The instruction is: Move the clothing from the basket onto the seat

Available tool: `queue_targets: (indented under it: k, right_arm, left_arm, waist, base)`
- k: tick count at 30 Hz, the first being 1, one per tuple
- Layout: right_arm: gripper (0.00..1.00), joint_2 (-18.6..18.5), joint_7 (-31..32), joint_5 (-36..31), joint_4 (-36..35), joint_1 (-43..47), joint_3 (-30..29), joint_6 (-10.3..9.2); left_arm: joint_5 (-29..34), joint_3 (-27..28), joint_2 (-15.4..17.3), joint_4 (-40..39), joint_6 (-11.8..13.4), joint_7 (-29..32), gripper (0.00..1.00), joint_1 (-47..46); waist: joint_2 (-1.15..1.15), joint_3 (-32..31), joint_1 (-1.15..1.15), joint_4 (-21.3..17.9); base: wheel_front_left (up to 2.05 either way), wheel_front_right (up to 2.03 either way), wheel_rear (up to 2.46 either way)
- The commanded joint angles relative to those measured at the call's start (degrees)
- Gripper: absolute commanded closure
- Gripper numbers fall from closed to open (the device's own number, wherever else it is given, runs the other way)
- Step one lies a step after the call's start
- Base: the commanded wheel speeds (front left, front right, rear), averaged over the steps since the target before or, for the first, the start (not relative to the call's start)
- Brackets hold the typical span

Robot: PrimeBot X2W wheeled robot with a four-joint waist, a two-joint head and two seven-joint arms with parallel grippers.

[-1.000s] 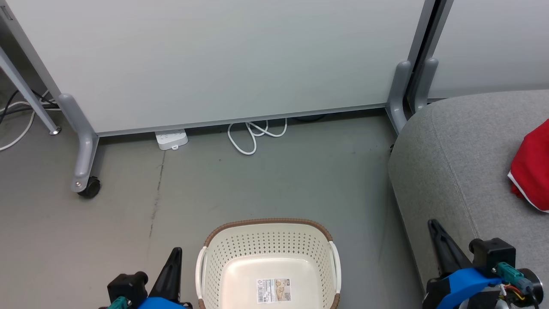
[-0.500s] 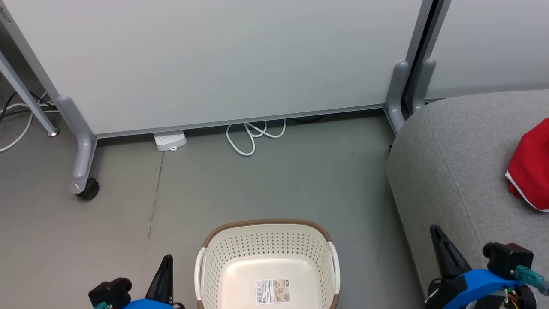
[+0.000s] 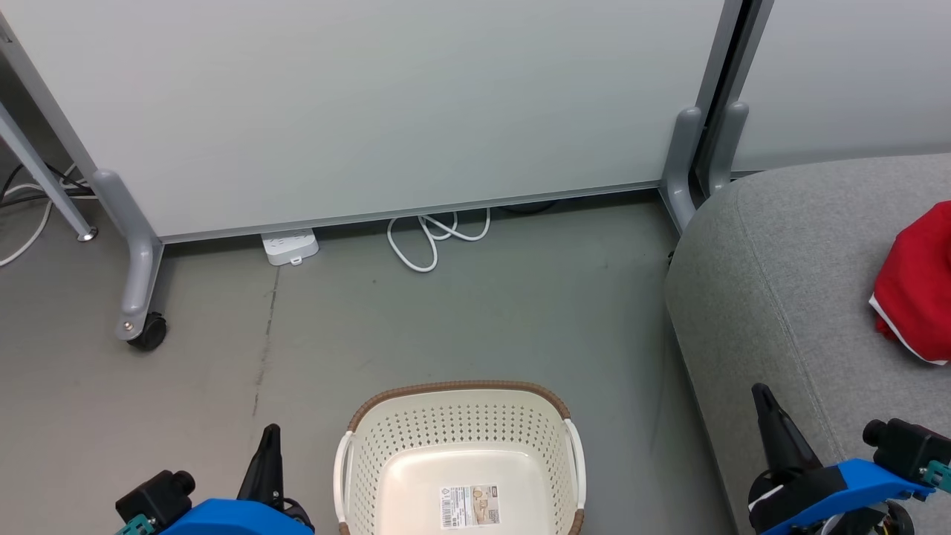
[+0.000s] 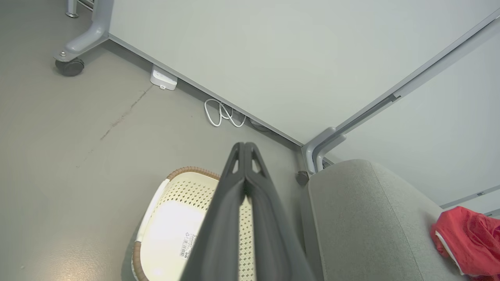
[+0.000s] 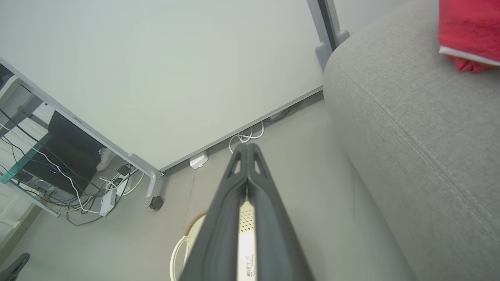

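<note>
Left pincer (image 3: 270,440) sits low beside the basket's (image 3: 461,388) left wall and right pincer (image 3: 761,401) sits low over the seat's (image 3: 773,282) front edge. Both point forward toward the partition (image 3: 371,111), fingers pressed together on nothing. The basket stands on the floor (image 3: 483,319) between them, its labelled bottom exposed. The clothing (image 3: 917,282) lies heaped on the seat, well apart from the basket.

Red clothing (image 3: 915,286) w/ white trim, grey seat (image 3: 780,282), cream perforated basket (image 3: 457,438), brown rim.
</note>
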Motion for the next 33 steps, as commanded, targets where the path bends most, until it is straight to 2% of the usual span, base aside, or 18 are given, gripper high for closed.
queue_targets:
  k: [1, 33]
  right_arm:
    - [1.0, -0.3, 0.3, 2.9, -0.5, -1.6, -0.3, 0.01]
    - [1.0, -0.5, 2.5, 27.5, 0.3, -3.4, -1.2, 0.02]
  left_arm:
    - [-2.3, 0.8, 0.1, -1.4, 0.0, 0.6, 1.0, -1.6]
    - [-21.4, 5.9, -1.0, -5.6, -0.1, 6.5, 1.0, -2.8]
  waist:
    - [0.0, 0.0, 0.0, -0.1]
    - [0.0, -0.5, 0.0, -1.1]
  base:
    - [0.0, 0.0, 0.0]
    - [0.0, 0.0, 0.0]
